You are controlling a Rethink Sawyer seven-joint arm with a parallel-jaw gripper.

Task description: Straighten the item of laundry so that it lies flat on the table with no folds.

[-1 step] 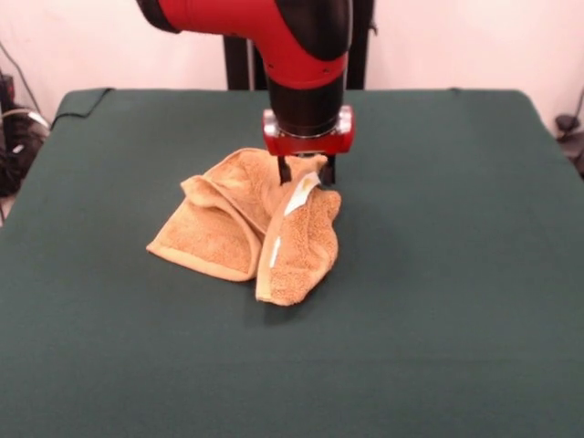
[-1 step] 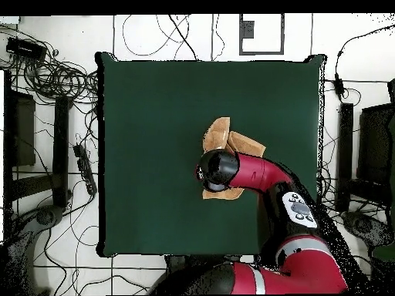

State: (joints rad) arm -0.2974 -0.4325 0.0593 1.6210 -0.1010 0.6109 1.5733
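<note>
The item of laundry (image 1: 239, 224), an orange-tan terry towel, lies crumpled in folds near the middle of the dark green table (image 1: 438, 274). One part of it is drawn up into a peak, with a white label (image 1: 299, 195) just below. My gripper (image 1: 307, 170) stands straight over that peak, open around the cloth. In the overhead view the arm's wrist (image 2: 218, 169) hides the gripper and the middle of the item of laundry (image 2: 230, 139). Tan cloth shows on both sides of the wrist, on the table (image 2: 146, 139).
The table's far left corner (image 1: 84, 99) has its cloth cover hanging over the edge. Cables and dark equipment (image 2: 46, 77) lie on the floor around the table. The arm's red links (image 2: 293, 231) reach over the table's edge nearest the base.
</note>
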